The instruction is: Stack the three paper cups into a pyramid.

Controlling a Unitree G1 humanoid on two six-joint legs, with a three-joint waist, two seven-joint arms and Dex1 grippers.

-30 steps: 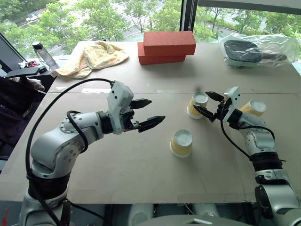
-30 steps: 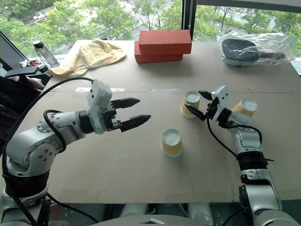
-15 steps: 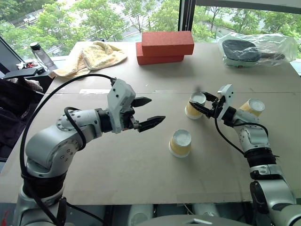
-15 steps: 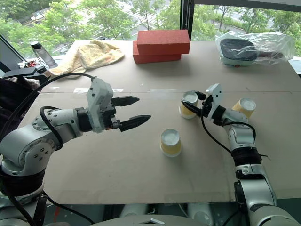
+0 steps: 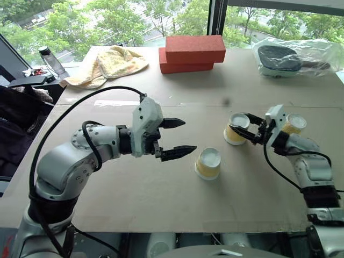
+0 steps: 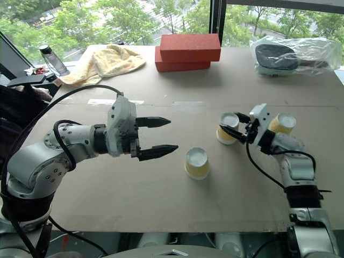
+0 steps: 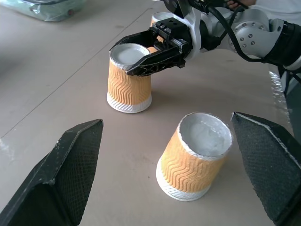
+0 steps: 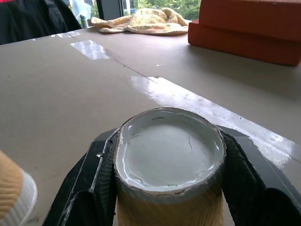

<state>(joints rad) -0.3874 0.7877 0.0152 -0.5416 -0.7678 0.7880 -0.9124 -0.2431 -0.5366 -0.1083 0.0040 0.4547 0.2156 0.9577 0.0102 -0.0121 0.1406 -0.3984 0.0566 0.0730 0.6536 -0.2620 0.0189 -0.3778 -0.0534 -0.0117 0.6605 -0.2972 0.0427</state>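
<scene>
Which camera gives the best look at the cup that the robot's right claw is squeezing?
The right wrist view: the held cup is close up, between the right gripper's fingers. The left wrist view shows its whole side; the eye views show it small.

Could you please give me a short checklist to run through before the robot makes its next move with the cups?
1. Right pincer shut on the held cup, near its top: ok.
2. Held cup upside down, base up: ok.
3. Left pincer open, holding nothing: ok.
4. Middle cup standing free, upside down: ok.
5. Third cup behind the right arm, upside down: ok.
6. Two base cups side by side: not ok.
</scene>
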